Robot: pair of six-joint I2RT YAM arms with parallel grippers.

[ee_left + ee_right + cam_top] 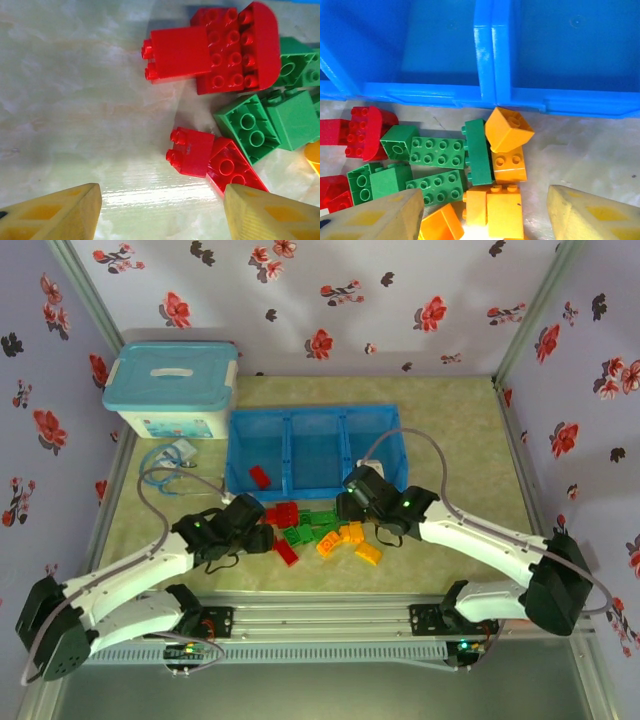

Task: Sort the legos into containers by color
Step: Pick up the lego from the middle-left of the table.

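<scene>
- The table (450, 420), pale and marbled, carries everything; the containers sit at its middle.
- The white storage box (172, 390) with a light-blue lid stands just left of the containers, at their far-left corner.
- The containers (287, 455) are three joined blue bins in a row. The middle and right bins look bare.
- The left gripper (162, 192) hangs low over the table in front of the containers' left bin. Its claw is spread, with only bare table between the yellow fingers (60, 212). An upturned red brick (232, 170) lies just beside the right-hand finger.
- The right gripper (485, 197) hangs in front of the wall between the middle and right bins. Its claw is also spread and pinches nothing. Orange bricks (504, 215) lie loose on the table between its fingers.
- The legos (315, 532) lie in a loose heap on the table, just in front of the containers' near wall. Red is toward the left bin, green is in the middle and orange is toward the right.
- A rounded red block (235, 47) lies at the heap's left, touching a plain red one.
- A tilted orange brick (509, 129) lies against the containers' near wall.
- One red brick (260, 477) lies inside the left bin.
</scene>
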